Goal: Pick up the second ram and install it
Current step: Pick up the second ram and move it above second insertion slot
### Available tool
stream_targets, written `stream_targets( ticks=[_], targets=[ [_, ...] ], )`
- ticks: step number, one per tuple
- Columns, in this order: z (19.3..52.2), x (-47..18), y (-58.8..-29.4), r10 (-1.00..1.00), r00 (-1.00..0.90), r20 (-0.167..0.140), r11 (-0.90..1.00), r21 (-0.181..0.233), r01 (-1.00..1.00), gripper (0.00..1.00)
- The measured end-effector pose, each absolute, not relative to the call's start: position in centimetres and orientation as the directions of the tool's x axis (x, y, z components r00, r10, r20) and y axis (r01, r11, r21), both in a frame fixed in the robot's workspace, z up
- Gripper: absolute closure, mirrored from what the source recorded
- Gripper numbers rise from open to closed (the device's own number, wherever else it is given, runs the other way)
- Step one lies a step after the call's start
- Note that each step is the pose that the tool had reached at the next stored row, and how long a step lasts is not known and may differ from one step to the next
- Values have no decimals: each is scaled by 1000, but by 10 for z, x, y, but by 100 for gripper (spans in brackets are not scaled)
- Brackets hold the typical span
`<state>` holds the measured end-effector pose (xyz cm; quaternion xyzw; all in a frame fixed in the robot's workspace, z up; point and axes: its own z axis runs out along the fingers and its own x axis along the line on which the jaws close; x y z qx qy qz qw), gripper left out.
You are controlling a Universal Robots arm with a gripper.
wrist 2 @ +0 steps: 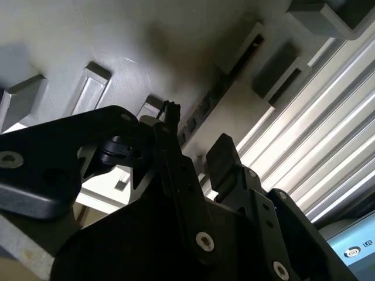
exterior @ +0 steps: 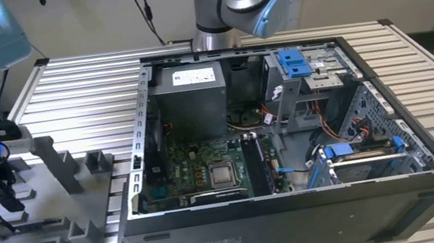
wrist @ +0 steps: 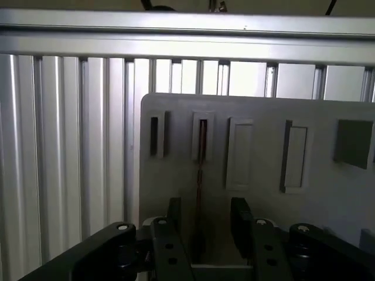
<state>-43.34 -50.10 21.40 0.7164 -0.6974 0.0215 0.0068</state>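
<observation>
Parted fingers (wrist: 240, 218) straddle the second ram (wrist: 200, 172) in grey holder (wrist: 328, 199).

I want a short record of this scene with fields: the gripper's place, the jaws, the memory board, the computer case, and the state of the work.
gripper: low over the grey holder plate, which lies at the exterior view's left, beside the computer case
jaws: open, one on each side of the memory board, with a gap on both sides
memory board: standing on its edge in a slot of the holder plate
computer case: open, lying on the slatted table, with a silver chip inside
work: memory board not yet gripped or lifted
</observation>
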Motion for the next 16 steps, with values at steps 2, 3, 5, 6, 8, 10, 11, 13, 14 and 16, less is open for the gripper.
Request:
stream_targets(
  ticks=[2,3,5,6,8,10,11,13,14,16],
  targets=[
    [209,-435,-501,-999,27,41,-27,-20,-999,52],
    [207,-435,-501,-999,27,41,-28,-20,-999,52],
    [203,-435,-502,-999,27,41,-28,-20,-999,52],
    [202,-435,-502,-999,27,41,-28,-20,-999,52],
    [199,-435,-503,-999,27,41,-28,-20,-999,52],
    [197,-435,-505,-999,27,41,-28,-20,-999,52],
    [196,-435,-507,-999,27,41,-28,-20,-999,52],
    [196,-436,-507,-999,27,41,-28,-20,-999,52],
    [196,-436,-507,-999,27,41,-28,-20,-999,52],
    [196,-436,-508,-999,28,41,-28,-20,-999,52]
  ],
)
